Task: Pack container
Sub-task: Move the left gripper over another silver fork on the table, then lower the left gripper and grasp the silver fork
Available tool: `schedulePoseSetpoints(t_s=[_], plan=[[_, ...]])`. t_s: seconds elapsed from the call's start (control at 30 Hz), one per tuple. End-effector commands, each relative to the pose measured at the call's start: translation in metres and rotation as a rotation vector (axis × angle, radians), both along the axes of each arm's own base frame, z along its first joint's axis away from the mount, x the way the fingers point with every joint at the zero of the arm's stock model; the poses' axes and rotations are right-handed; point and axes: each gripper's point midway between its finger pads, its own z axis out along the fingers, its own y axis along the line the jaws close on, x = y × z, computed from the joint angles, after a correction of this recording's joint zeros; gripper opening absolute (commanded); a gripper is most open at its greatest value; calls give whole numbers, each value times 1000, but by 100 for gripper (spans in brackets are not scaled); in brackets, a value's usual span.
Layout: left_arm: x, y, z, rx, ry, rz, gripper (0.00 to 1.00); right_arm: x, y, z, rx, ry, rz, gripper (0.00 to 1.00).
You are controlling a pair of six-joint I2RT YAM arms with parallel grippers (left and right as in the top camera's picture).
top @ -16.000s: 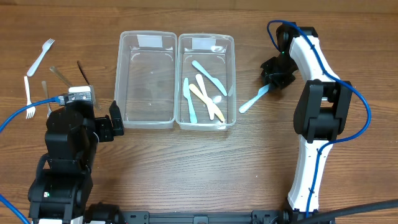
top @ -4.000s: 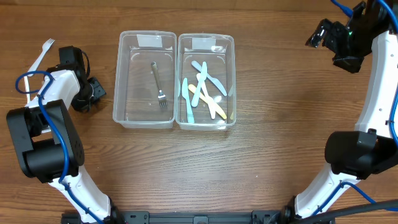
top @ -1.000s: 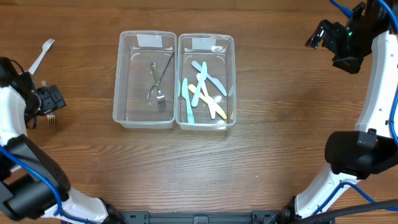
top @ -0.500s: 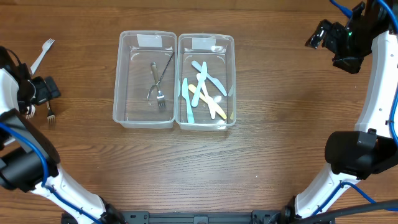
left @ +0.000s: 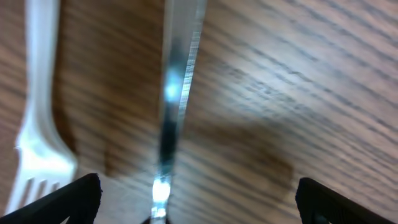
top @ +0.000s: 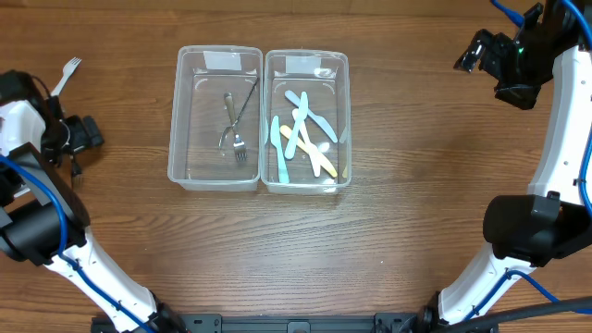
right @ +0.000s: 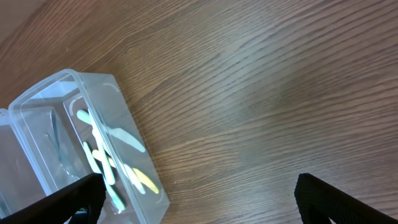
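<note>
Two clear plastic containers stand side by side. The left container [top: 176,139] holds a metal fork [top: 235,129] and another metal utensil. The right container [top: 344,111] holds several pastel plastic utensils [top: 305,134]. My left gripper [top: 88,136] is low over the table at the far left, open. In the left wrist view a metal utensil handle [left: 177,81] lies between its fingers [left: 81,194], and a white plastic fork [left: 37,124] lies just left of it. My right gripper [top: 472,55] hangs open and empty at the back right.
A second white plastic fork [top: 63,79] lies at the back left of the wooden table. The right wrist view shows the container with the pastel utensils [right: 118,149] at its left and bare wood under the right gripper [right: 202,202].
The left gripper has moved far down and sideways over the cutlery at the far left. The right arm has risen and its gripper has opened; both containers have not moved.
</note>
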Motion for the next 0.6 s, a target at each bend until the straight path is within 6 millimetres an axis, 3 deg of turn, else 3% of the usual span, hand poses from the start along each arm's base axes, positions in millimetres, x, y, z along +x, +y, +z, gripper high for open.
schedulePoseSetpoints(t_s=[0.0, 0.47, 0.57], plan=[[9, -11, -14, -11, 17, -45, 100, -2, 1, 5, -2, -15, 11, 100], [-1, -22, -26, -40, 70, -50, 95, -3, 1, 5, -2, -13, 11, 100], [-4, -23, -29, -44, 76, -48, 90, -3, 1, 5, -1, -12, 11, 100]])
